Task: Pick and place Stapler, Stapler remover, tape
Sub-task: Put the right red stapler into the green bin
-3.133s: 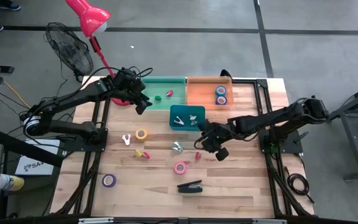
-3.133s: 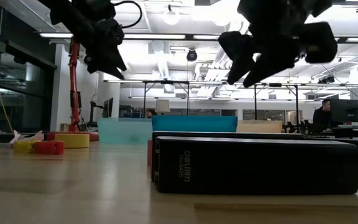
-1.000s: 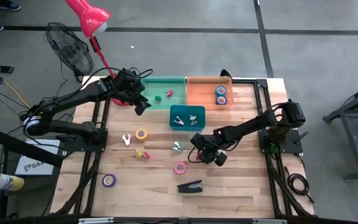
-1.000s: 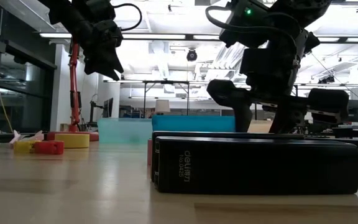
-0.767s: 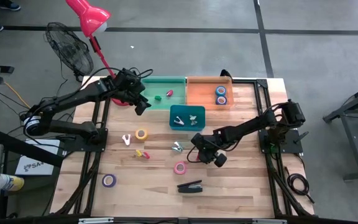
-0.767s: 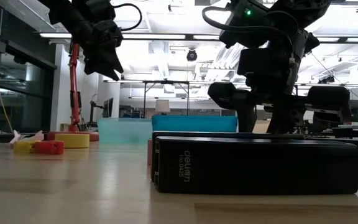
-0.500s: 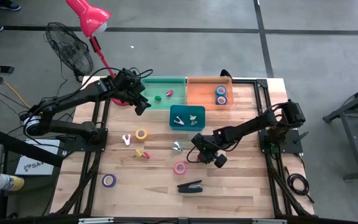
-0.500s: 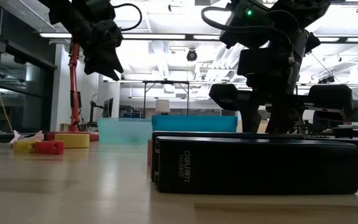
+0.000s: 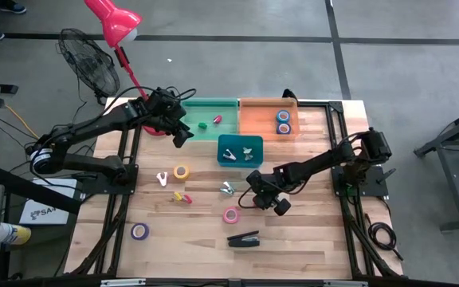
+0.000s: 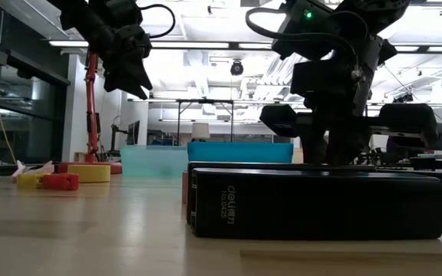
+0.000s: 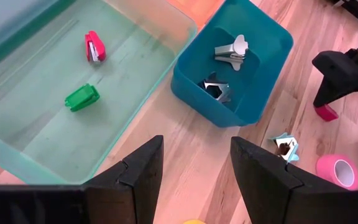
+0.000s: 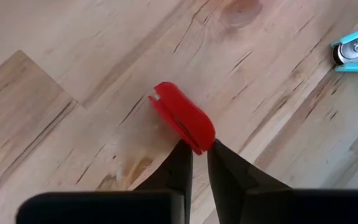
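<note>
The right end effector (image 12: 194,152) is low over the middle of the table (image 9: 309,239), its two fingers pinched together on one end of a small red stapler (image 12: 182,116) that lies on the wood. A second ago these fingers stood apart around it; now they are clamped on it. The right arm itself has barely shifted in that time, though three seconds ago it hung higher and nearer the table's right edge.

Just beside this end effector lie a pink tape roll (image 9: 230,214) and a pale blue stapler remover (image 9: 227,188). The long black stapler (image 9: 244,238) sits nearer the front edge, well apart from anything else, with bare wood between it and the right edge.

The left end effector (image 11: 194,165) hovers over the table near its back left corner, fingers apart and holding nothing, unchanged from earlier. Below it a green bin (image 11: 145,74) holds a red and a green mini stapler, and a teal bin (image 11: 272,74) holds two metal stapler removers. An orange bin (image 9: 255,119) on the back edge holds two blue tape rolls. A yellow tape roll (image 9: 181,171) and a purple tape roll (image 9: 139,231) lie toward the left edge.
</note>
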Tool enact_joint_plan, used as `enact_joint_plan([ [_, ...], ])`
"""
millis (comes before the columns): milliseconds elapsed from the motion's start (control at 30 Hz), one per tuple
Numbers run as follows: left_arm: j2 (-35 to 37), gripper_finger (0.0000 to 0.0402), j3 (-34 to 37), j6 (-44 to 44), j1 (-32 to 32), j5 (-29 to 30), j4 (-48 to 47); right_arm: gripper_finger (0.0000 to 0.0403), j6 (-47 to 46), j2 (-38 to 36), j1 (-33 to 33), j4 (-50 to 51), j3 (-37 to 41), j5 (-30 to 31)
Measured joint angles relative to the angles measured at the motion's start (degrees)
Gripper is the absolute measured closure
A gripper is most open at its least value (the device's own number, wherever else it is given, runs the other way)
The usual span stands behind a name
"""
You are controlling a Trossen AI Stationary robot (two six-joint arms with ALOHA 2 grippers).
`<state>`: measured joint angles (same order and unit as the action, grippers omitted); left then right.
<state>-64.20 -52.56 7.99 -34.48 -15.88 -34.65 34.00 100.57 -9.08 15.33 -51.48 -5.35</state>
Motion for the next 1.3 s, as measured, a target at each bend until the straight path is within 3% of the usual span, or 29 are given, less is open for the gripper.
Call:
enact_joint_plan([
  [500, 0.0, 0.0218, 0.0, 0.0, 0.0, 0.0, 0.0, 0.0386, -2.5, 0.0, 0.0, 0.3, 0.0, 0.5],
  [600, 0.0, 0.0218, 0.0, 0.0, 0.0, 0.0, 0.0, 0.0382, -6.8, 0.0, 0.0, 0.3, 0.0, 0.6],
  [933, 0.0, 0.0218, 0.0, -0.2, 0.0, 0.0, -0.5, 0.0348, -38.8, 0.0, 0.0, 0.2, 0.0, 0.5],
  [1200, 0.0, 0.0218, 0.0, -0.8, 0.0, -0.1, -2.0, 0.0316, -73.6, 0.0, 0.2, 0.1, 0.0, -5.0],
  [1300, 0.0, 0.0218, 0.0, -0.9, 0.0, -0.1, -2.1, 0.0303, -82.3, 0.0, 0.0, 0.2, 0.0, -7.2],
])
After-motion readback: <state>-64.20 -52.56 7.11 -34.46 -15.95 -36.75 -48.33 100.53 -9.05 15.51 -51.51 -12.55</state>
